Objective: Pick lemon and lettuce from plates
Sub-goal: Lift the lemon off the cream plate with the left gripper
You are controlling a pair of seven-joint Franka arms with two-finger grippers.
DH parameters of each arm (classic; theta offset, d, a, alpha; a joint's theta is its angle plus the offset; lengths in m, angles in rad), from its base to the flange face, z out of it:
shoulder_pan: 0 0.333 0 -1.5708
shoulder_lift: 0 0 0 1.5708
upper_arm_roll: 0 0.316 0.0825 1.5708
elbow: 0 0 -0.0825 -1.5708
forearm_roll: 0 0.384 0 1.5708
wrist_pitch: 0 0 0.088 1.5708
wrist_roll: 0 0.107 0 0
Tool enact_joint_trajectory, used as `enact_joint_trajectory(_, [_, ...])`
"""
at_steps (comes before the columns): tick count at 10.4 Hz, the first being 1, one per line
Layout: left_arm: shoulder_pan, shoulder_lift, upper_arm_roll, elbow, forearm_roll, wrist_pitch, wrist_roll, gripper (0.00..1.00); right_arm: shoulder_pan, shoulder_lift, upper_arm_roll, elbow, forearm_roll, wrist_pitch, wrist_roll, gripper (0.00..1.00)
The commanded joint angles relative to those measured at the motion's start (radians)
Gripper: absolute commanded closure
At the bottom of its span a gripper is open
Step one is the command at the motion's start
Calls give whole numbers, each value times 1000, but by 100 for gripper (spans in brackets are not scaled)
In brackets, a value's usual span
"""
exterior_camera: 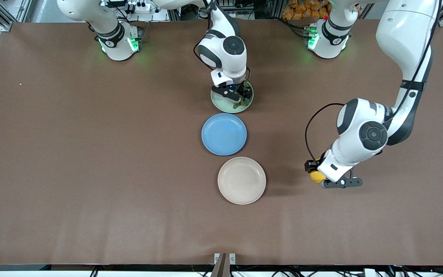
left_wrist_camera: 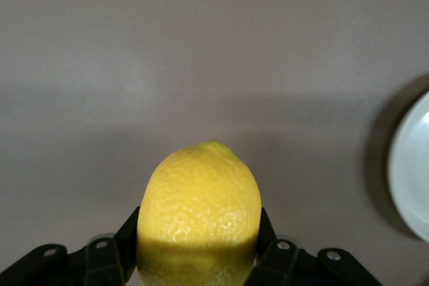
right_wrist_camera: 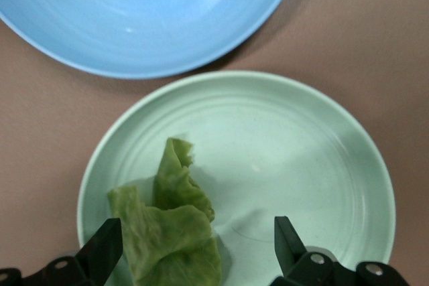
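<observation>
A: How is the lemon (left_wrist_camera: 199, 216) carried?

B: It is clamped in the closed left gripper (exterior_camera: 318, 174) over bare table, toward the left arm's end, beside the beige plate (exterior_camera: 242, 180). It is judged firm, slightly slippery, best pinched across its middle.

A: And the lettuce (right_wrist_camera: 171, 234)?

B: It is seen lying on the mint plate (right_wrist_camera: 322, 159), between the spread fingers of the right gripper (right_wrist_camera: 196, 249). It is judged limp, light, easily torn; the bunched fold should be taken. The raised rim and the blue plate (exterior_camera: 224, 134) just beside it must be cleared; otherwise open table is left around.

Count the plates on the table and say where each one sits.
3. The green plate lies nearest the robot bases, under the right gripper; the blue plate is in the middle; the beige plate is nearest the front camera. None seems hidden.
</observation>
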Motion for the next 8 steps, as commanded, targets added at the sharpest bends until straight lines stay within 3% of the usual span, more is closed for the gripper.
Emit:
enact_joint_trajectory(1, [51,-28,-15,-60,9,2,65,100,17,28,-9,20,-13,18,34,0])
enact_joint_trajectory(7, [158,57,-11,-60,34,4,112,100,34,72,-8,56,-5,19,92,1])
enact_joint_trajectory(8, [164,74,-11,-60,35,4,112,100,34,75,-8,58,-5,19,90,15])
